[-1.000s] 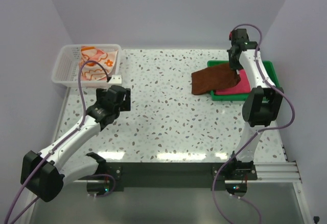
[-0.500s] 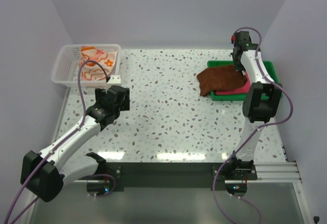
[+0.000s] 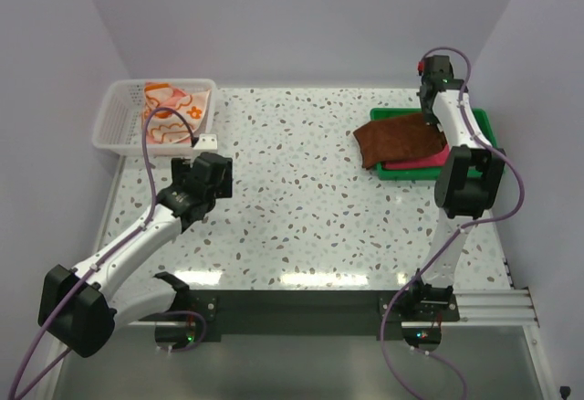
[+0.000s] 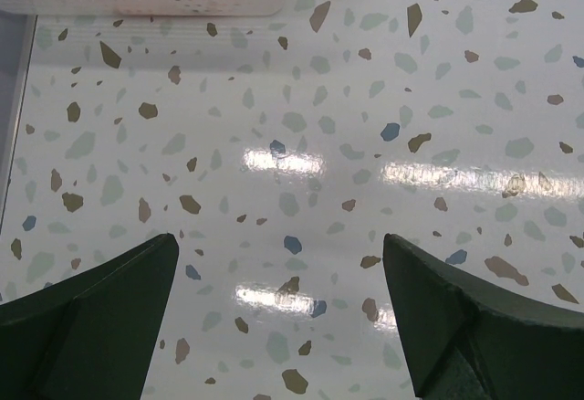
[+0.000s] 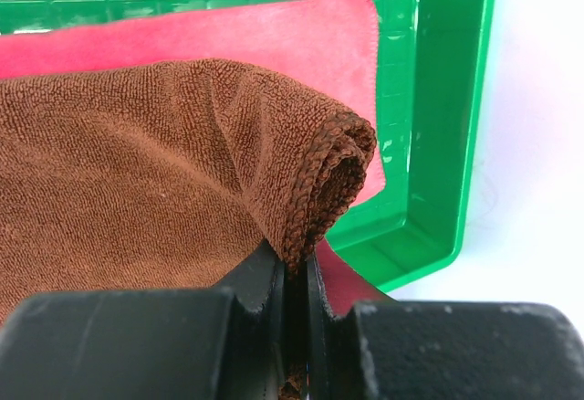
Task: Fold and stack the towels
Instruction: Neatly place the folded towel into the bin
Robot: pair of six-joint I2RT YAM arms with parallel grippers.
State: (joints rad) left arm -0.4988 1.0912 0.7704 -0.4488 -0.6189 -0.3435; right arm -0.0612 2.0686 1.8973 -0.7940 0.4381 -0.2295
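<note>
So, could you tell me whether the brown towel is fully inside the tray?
Only partly: the brown towel lies over the tray, its left edge sticking out past the rim, one corner pinched in the right tool.

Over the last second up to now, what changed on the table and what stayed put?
The right gripper, shut on the brown towel throughout, dragged it rightward, further over the pink towel in the green tray; its left edge still overhangs the tray. Nothing was let go. The left gripper stayed open and still; the flowered towel stayed in the white basket.
</note>
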